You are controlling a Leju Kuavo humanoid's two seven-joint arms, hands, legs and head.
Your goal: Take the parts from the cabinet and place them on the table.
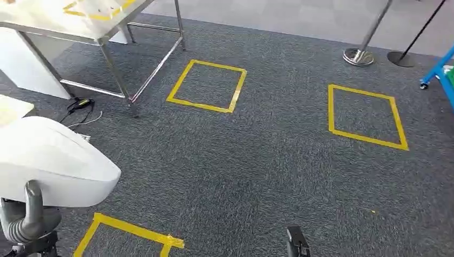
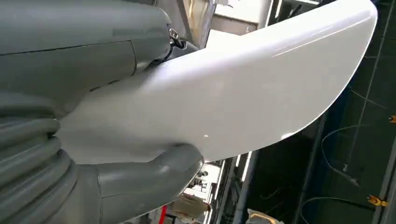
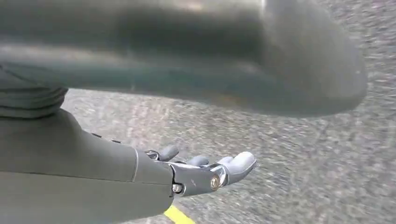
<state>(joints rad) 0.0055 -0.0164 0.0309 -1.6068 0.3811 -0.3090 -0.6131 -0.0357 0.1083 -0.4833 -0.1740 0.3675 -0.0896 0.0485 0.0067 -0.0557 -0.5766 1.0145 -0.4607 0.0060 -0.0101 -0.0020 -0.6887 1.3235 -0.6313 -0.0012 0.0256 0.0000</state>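
The robot is carrying a part to the table. This looks like the carrying step, after the pick and before the drop-off.

The part is a big white shell (image 1: 51, 160), smooth, shiny and rounded, with one end that narrows to a blunt tip. It looks like hard plastic. It sits low on the robot's left side, out over the floor. The left hand (image 2: 70, 154) holds it: the thick grey thumb (image 2: 154, 172) wraps around the shell's edge and the grey palm presses its other face. The other fingers of that hand are hidden behind the shell.

The right hand (image 3: 205, 172) holds nothing. Its fingers (image 3: 240, 163) are stretched out and apart, hanging above the floor.

The table (image 1: 110, 27) stands off to the left, well apart from the shell. It has a pale flat top with yellow tape on it, and thin shiny metal legs. The floor is dark grey carpet (image 1: 257, 171), rough and speckled. Yellow tape squares (image 1: 235, 91) are stuck on it, flat with sharp corners. A black cable (image 1: 80, 104) lies by a table leg.

Next, I think the robot must turn left and walk closer to the table. It must keep a firm hold, since the shell is slick and wide and could slip. Then it must lift the shell above the top and set it down flat.
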